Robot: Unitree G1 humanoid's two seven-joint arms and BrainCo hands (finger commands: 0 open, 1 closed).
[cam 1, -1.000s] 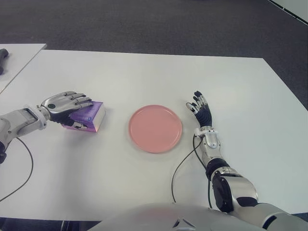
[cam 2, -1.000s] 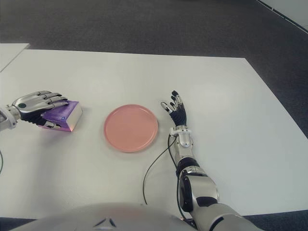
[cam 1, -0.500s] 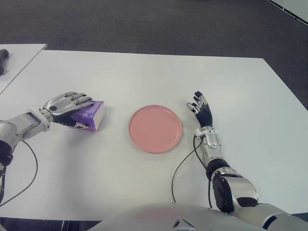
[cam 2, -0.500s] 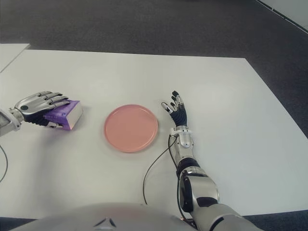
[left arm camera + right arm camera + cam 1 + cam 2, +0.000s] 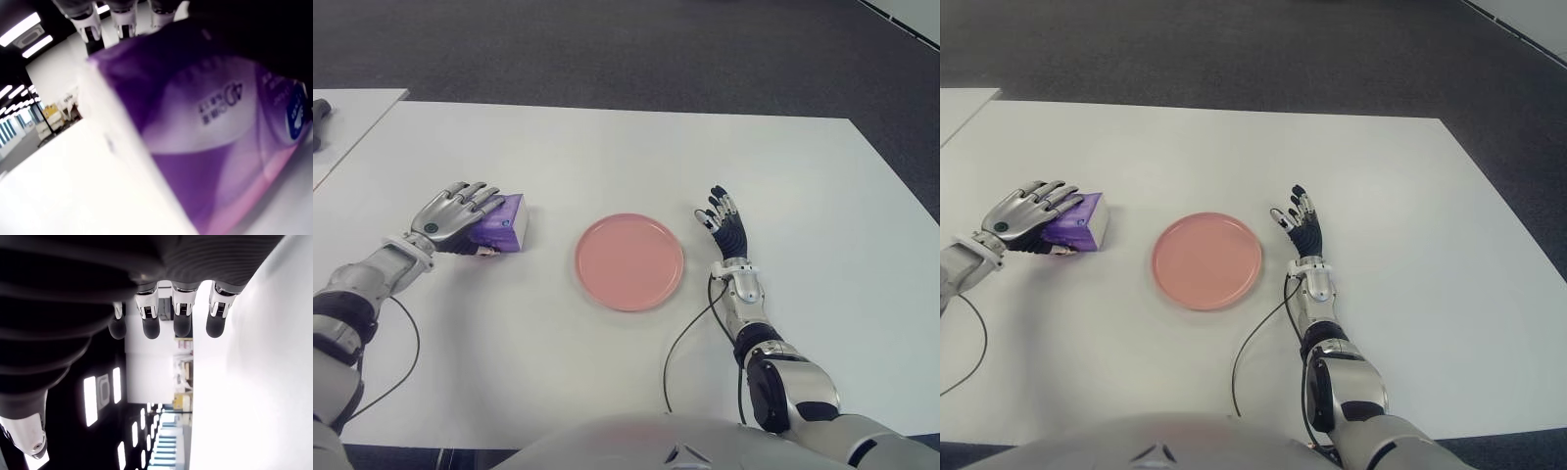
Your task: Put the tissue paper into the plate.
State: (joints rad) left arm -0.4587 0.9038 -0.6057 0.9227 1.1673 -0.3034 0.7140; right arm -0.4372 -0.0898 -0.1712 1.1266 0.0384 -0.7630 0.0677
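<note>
The tissue paper is a purple pack (image 5: 505,222) with a white side, on the white table (image 5: 607,157) left of the pink plate (image 5: 628,260). My left hand (image 5: 460,210) lies over the pack's top from its left. Its fingers (image 5: 122,19) reach past the far edge and the thumb presses the near side. The left wrist view is filled by the pack (image 5: 205,137), close to the palm. The plate holds nothing. My right hand (image 5: 722,223) shows to the right of the plate, idle, with its fingers (image 5: 181,318) straight and holding nothing.
A black cable (image 5: 680,338) runs from the right wrist back toward my body. A second white table (image 5: 352,108) stands at the far left with a dark object (image 5: 318,113) on it. Dark carpet lies beyond the far edge.
My left forearm has swung in toward my body and the hand has turned. The pack has turned with it and now shows narrower, a little farther back. The right hand has stayed still.
</note>
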